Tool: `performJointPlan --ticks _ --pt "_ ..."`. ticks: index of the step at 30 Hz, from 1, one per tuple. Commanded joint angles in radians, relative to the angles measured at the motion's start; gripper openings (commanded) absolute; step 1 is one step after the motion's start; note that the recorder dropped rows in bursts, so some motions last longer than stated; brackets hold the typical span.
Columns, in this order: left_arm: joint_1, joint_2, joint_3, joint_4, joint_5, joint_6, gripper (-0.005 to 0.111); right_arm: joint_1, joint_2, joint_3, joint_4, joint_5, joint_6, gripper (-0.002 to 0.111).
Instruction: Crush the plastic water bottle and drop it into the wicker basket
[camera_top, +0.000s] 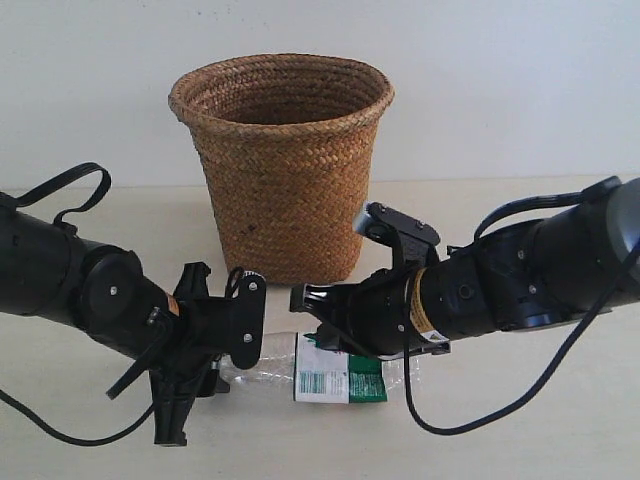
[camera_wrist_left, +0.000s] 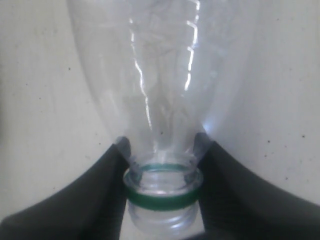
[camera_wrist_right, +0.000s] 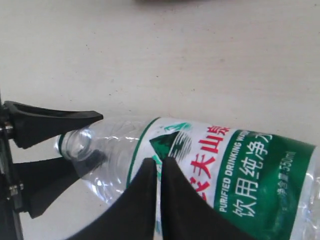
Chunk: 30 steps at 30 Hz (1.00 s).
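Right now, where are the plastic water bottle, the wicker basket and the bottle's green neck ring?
plastic water bottle (camera_top: 335, 380): exterior view, on its white-and-green label.
wicker basket (camera_top: 285, 200): exterior view, on its woven side wall.
green neck ring (camera_wrist_left: 160, 202): left wrist view, on the ring's front.

On worktop (camera_top: 560, 430), plastic water bottle (camera_top: 335, 377) lies before wicker basket (camera_top: 285, 170); my left gripper (camera_top: 238, 335) at its left end, right gripper (camera_top: 322, 312) mid-bottle.
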<state>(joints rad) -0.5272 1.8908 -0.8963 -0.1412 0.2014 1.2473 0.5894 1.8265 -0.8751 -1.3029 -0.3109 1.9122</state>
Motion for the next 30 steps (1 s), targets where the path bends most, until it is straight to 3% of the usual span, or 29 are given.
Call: performJointPlan --ticks 1,17,30 --pt "-0.007 -0.006 -0.005 -0.008 0.008 0.0 0.004 -0.001 0.059 -0.004 -0.011 0.005 -0.005 0.0" --pt "-0.007 -0.006 -0.005 -0.008 0.006 0.0 0.004 -0.001 0.228 -0.004 -0.009 -0.006 0.015 0.0" --pt "-0.007 -0.006 -0.005 -0.008 -0.01 0.0 0.004 -0.001 0.231 -0.004 -0.011 -0.007 0.017 0.0"
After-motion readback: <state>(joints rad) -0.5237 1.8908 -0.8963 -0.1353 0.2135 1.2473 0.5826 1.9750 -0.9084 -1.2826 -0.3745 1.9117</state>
